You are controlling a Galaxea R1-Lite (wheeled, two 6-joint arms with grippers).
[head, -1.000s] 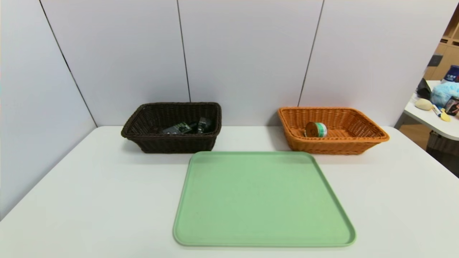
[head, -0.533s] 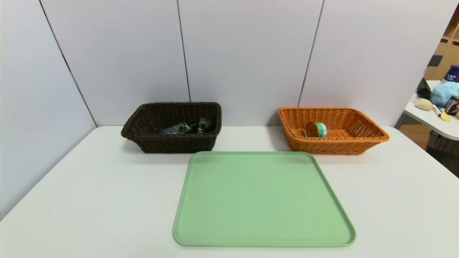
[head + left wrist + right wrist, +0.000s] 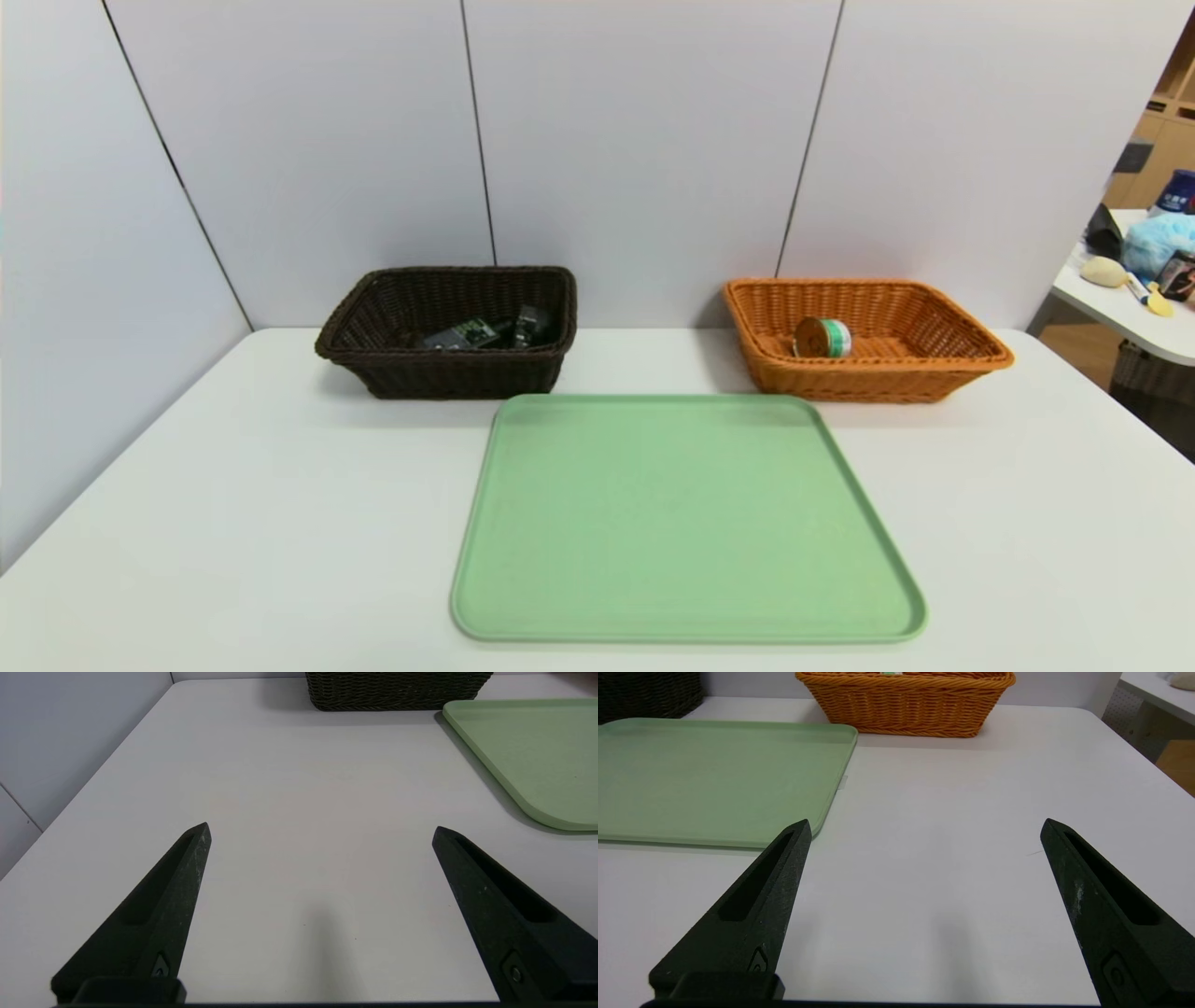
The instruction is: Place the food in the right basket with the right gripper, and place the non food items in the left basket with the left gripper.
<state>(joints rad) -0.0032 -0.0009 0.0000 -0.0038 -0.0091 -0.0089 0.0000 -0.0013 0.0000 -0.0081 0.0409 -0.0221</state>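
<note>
Tin can (image 3: 822, 338) in orange basket (image 3: 868, 381), left pincer (image 3: 321, 824) and right pincer (image 3: 927, 819) spread wide, holding nothing

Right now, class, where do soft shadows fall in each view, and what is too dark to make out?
Head view: faint shade beside the orange basket; the dark basket's contents blend into its gloom. Left wrist view: shadow along the green tray's edge. Right wrist view: a thin shadow under the tray's near edge.
</note>
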